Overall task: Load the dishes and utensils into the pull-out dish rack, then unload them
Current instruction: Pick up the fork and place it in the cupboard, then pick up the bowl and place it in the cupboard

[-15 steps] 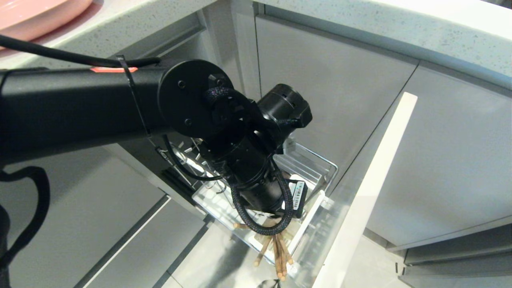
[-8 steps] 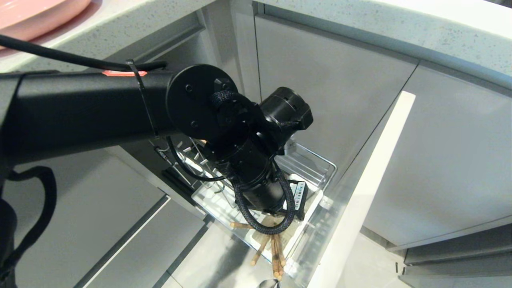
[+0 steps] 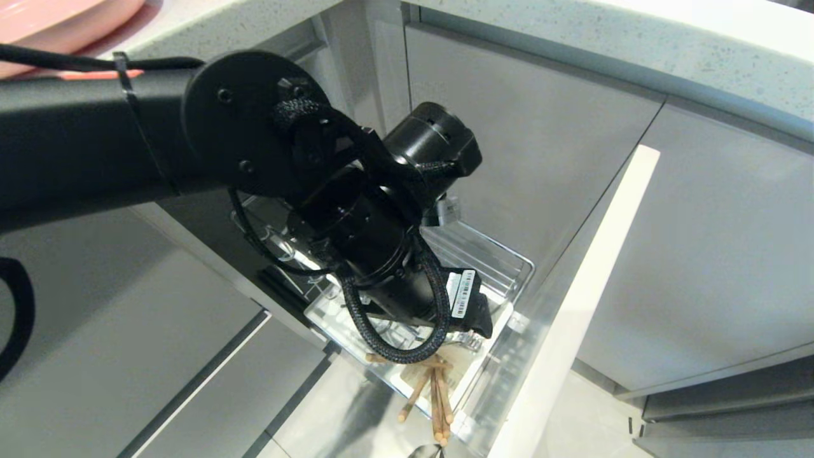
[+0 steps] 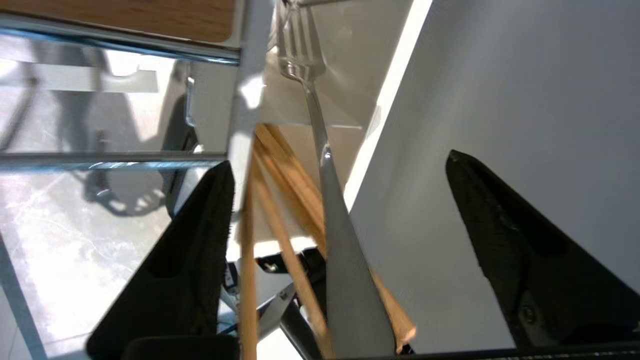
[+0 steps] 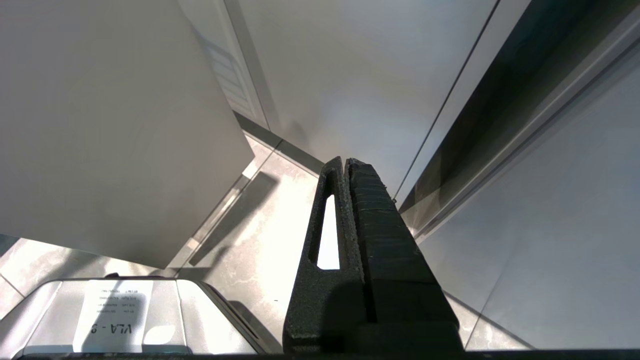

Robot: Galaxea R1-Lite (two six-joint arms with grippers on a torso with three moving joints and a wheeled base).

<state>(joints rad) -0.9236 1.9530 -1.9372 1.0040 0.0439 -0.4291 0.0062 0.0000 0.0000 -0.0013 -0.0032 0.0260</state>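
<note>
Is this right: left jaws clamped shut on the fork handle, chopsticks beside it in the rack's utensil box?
Not quite. The left wrist view shows the left gripper with jaws wide open, gripping nothing; the fork stands free between them. The chopsticks do sit beside it in the utensil box.

1. Chopsticks [image 3: 434,404]: light tan wood
2. Fork [image 4: 320,150]: shiny silver metal
3. Pull-out dish rack [image 3: 509,254]: bright chrome wire, with a warm brown wood strip [image 4: 125,17]
4. Rack's front panel [image 3: 585,305]: white edge, pale grey face
5. Plate [image 3: 57,22]: matte pink, plain
6. Countertop [image 3: 572,38]: pale grey, finely speckled
7. Left gripper [image 4: 340,220]: black, rough-textured pads
8. Right gripper [image 5: 346,165]: black
9. Floor [image 5: 260,240]: pale marbled tile
</note>
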